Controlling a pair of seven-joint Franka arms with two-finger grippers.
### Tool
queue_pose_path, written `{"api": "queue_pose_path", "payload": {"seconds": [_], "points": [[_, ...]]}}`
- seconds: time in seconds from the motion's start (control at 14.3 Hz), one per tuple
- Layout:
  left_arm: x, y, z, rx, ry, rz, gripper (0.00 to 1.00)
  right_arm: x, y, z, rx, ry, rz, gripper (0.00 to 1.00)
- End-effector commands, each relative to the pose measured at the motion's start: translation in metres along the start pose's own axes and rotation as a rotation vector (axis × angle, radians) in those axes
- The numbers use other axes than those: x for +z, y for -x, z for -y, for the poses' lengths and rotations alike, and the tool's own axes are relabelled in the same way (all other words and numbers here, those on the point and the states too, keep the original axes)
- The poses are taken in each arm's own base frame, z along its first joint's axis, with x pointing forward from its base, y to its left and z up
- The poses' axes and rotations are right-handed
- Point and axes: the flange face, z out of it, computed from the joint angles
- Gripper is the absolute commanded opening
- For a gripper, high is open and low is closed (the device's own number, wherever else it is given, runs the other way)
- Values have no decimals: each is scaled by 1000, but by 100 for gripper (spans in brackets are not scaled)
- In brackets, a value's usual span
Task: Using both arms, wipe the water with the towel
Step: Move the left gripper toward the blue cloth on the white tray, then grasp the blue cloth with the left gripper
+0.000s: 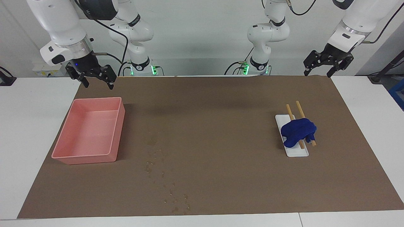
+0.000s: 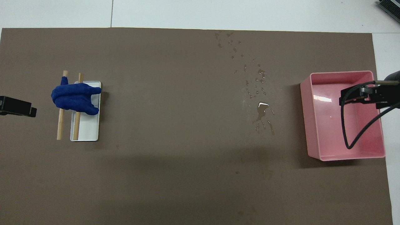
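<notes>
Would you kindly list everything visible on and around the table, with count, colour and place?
brown paper: one sheet, brown, covering most of the white table.
water: many scattered clear droplets, on the paper beside the pink bin, toward the right arm's end.
pink bin: one, pink, nothing visible inside, at the right arm's end.
towel: one, dark blue, crumpled, draped over the sticks and tray at the left arm's end.
wooden sticks: two, tan, lying side by side under the towel.
tray: one, white, under the sticks.
left gripper: one, black, open, raised at the left arm's end of the paper.
right gripper: one, black, open, raised above the bin.
</notes>
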Motion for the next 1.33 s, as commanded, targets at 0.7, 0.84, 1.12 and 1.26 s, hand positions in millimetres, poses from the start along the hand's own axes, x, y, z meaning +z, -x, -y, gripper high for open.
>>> {"api": "queue_pose_path", "payload": {"seconds": [0.7, 0.84, 1.12, 1.26], "points": [[85, -41, 30, -83, -66, -246, 100, 0, 8, -2, 9, -5, 8, 100], [125, -58, 43, -103, -66, -245, 100, 0, 8, -2, 7, -5, 9, 100], [197, -73, 57, -223, -53, -266, 99, 0, 8, -2, 7, -5, 9, 100], [203, -75, 53, -281, -43, -278, 98, 0, 9, -2, 6, -5, 11, 100]]}}
